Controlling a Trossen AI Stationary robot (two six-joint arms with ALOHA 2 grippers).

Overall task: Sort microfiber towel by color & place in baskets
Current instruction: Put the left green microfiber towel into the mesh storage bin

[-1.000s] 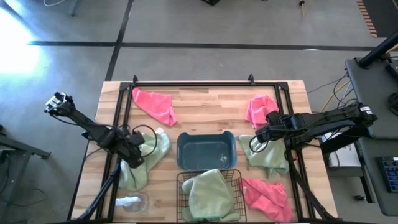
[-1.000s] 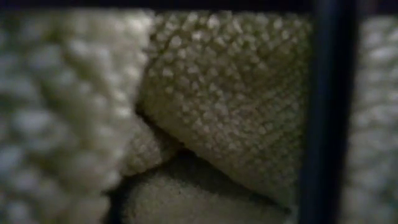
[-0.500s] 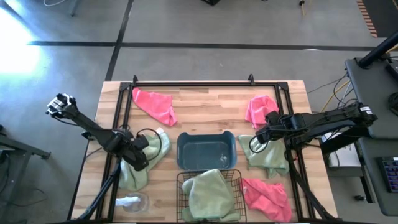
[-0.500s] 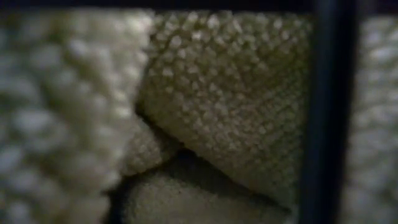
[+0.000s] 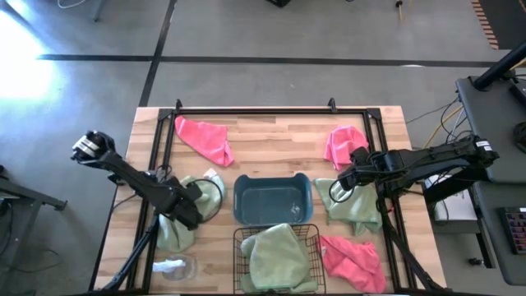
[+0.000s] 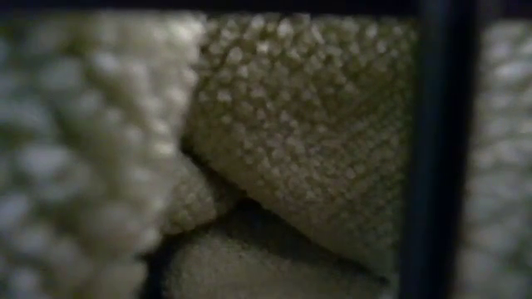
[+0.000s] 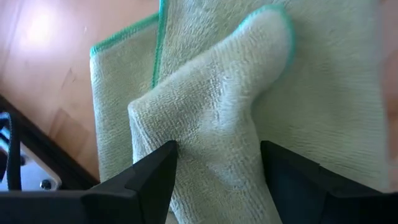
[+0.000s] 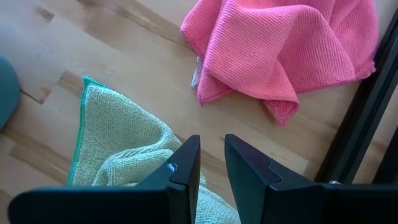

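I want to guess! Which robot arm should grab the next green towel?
Probably the left: its gripper already straddles a raised fold of the green towel. The right gripper, nearly closed, hangs over the edge of another green towel.

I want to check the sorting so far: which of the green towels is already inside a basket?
The green towel lying in the black wire basket. The other two green towels lie on the table.

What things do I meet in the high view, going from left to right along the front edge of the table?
Small white-and-clear object → black wire-mesh basket holding a green towel → pink towel.
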